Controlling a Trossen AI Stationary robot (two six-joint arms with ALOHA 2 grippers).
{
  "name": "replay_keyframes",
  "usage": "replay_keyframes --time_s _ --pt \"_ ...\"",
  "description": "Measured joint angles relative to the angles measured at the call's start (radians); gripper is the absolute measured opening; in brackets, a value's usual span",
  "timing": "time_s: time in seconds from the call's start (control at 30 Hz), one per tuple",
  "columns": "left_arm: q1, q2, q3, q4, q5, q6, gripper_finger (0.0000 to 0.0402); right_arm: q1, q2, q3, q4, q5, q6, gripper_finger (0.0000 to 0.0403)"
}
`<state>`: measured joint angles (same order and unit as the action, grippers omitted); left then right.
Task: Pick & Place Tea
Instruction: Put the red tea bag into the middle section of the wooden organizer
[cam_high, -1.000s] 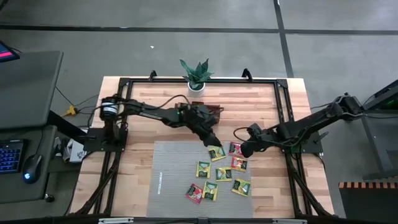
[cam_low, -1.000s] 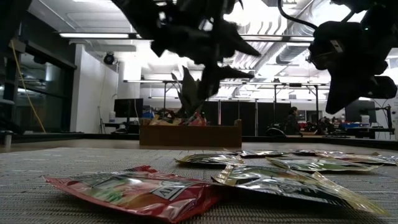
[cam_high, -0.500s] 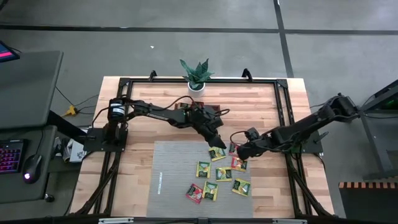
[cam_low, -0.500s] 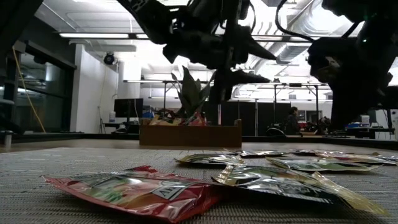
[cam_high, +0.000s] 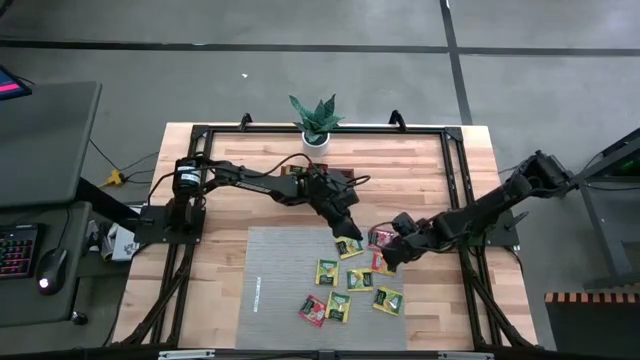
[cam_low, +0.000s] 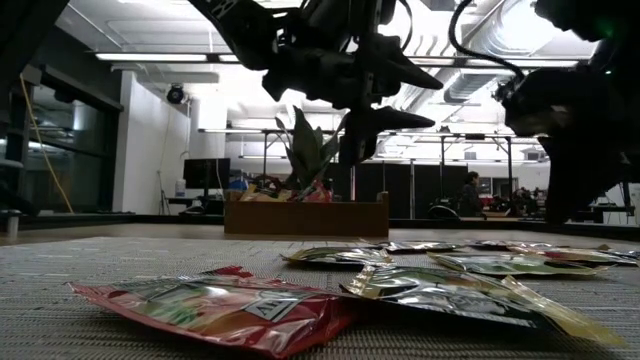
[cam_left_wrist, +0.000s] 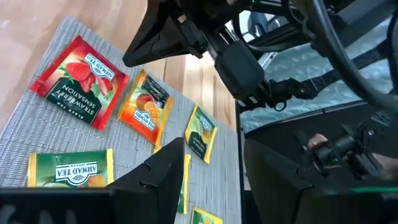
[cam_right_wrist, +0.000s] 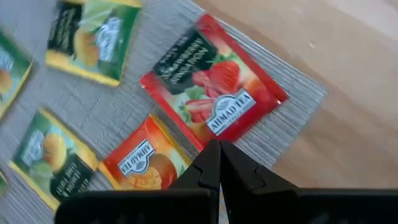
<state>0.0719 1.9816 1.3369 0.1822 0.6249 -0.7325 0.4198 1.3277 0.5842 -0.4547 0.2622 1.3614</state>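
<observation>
Right wrist view: right gripper (cam_right_wrist: 219, 163) jaws clenched, nothing between them, poised over the red strawberry sachet (cam_right_wrist: 212, 107) and the orange sachet (cam_right_wrist: 144, 163) at the corner of the grey mat (cam_right_wrist: 298, 93). Left wrist view: left gripper (cam_left_wrist: 208, 165) jaws parted, with no sachet seen between them, above the same cluster. High view: left gripper (cam_high: 346, 234) sits over the mat's far edge, just beside the right gripper (cam_high: 390, 252); whether either touches a sachet cannot be told. Tea sachets (cam_high: 352, 280) lie scattered on the mat's right half. Wooden tray (cam_low: 305, 216) with a potted plant (cam_high: 316, 119) behind it stands at the far counter (cam_high: 220, 180) edge.
</observation>
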Motion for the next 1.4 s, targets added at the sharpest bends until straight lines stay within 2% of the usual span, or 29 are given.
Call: replay_keyframes --time_s 0.4,0.53,0.6,0.73,1.13,1.4 --pt "0.0 0.0 0.0 0.001 0.054 0.021 0.0165 0.028 0.001 0.0 0.027 0.189 -0.338 0.0" --pt "0.0 0.0 0.0 0.002 0.09 0.022 0.0165 0.028 0.001 -0.059 0.186 0.175 -0.421 0.0" --pt "0.0 0.0 0.0 0.002 0.094 0.021 0.0165 0.028 0.001 -0.096 0.243 0.171 -0.416 0.0" --pt "0.0 0.0 0.0 0.002 0.082 0.021 0.0165 0.033 0.001 -0.118 0.247 0.217 -0.378 0.0" --pt "0.0 0.0 -0.001 0.002 0.072 0.018 0.0165 0.045 0.001 -0.143 0.257 0.149 -0.393 0.0" --pt "0.0 0.0 -0.001 0.002 0.065 0.017 0.0165 0.045 0.014 -0.142 0.214 0.114 -0.341 0.0"
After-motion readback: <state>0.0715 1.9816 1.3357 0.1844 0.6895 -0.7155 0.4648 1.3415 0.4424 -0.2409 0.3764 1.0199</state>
